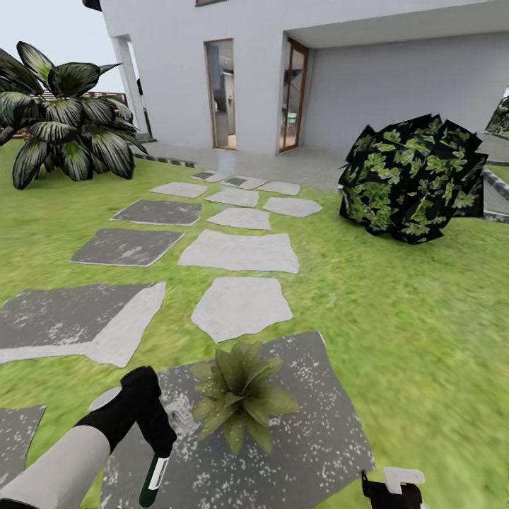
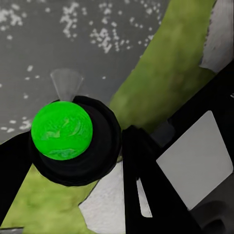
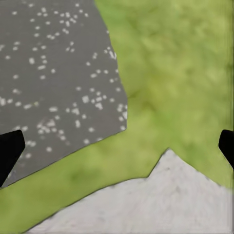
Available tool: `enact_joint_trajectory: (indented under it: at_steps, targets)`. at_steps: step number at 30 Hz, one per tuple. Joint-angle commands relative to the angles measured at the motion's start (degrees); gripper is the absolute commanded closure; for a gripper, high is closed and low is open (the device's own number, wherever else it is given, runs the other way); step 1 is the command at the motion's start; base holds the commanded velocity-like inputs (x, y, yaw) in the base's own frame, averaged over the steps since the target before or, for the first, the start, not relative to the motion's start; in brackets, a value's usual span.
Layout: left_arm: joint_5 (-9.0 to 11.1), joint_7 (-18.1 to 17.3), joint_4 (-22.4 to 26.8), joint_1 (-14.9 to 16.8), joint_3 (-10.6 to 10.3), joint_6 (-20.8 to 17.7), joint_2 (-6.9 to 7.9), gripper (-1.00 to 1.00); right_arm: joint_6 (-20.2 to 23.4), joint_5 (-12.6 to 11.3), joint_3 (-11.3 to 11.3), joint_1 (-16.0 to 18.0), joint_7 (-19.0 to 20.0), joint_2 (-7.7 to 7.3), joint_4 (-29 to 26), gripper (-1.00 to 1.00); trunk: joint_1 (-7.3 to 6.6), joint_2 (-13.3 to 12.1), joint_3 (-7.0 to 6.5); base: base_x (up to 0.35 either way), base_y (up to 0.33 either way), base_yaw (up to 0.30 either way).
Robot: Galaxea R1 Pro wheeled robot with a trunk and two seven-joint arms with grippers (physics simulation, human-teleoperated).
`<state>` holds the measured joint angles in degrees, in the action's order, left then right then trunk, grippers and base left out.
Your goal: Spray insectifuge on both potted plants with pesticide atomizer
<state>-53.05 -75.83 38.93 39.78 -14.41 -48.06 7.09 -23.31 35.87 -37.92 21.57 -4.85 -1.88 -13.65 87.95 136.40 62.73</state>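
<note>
1. Grass of the garden [image 1: 396, 311] fills the head view, crossed by grey paving stones [image 1: 240, 251].
2. At lower left, the left gripper [image 1: 152, 417] is closed around the pesticide atomizer [image 1: 151, 481], whose dark-green body hangs down below the fingers; its pale spray head points toward the plant.
3. One potted plant [image 1: 240, 396] sits on a speckled dark slab [image 1: 318, 438] at bottom centre, just beside the atomizer.
4. At the bottom right edge, the right gripper [image 1: 393, 488] holds nothing; its wrist view shows the fingertips [image 3: 9, 148] spread wide over grass.
5. A dark round bush [image 1: 413, 177] stands at upper right.

Atomizer [image 1: 153, 481] in left gripper [image 1: 157, 431] beside potted plant [image 1: 240, 396]
</note>
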Motion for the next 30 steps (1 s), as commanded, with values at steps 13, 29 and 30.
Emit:
enact_joint_trajectory:
  at_steps: [13,29,30]
  targets:
    - [-0.8,1.0,-0.4,-0.1,0.0,-0.5,0.10,1.00,-0.2,0.6,-0.3,0.1,-0.2,0.03,0.1,-1.00,-0.01,0.0,0.05,-0.119,-0.126,0.251]
    - [0.1,3.8,-0.7,-0.4,0.0,-0.6,-0.06,1.00,-0.2,0.7,-0.3,0.1,-0.2,-0.06,0.1,-1.00,-0.01,0.0,0.05,0.026,-0.035,0.016]
    - [0.1,3.8,-0.7,-0.4,0.0,-0.6,-0.06,1.00,-0.2,0.6,-0.3,0.1,-0.2,-0.04,0.1,-1.00,-0.01,0.0,0.05,0.164,-0.205,0.000]
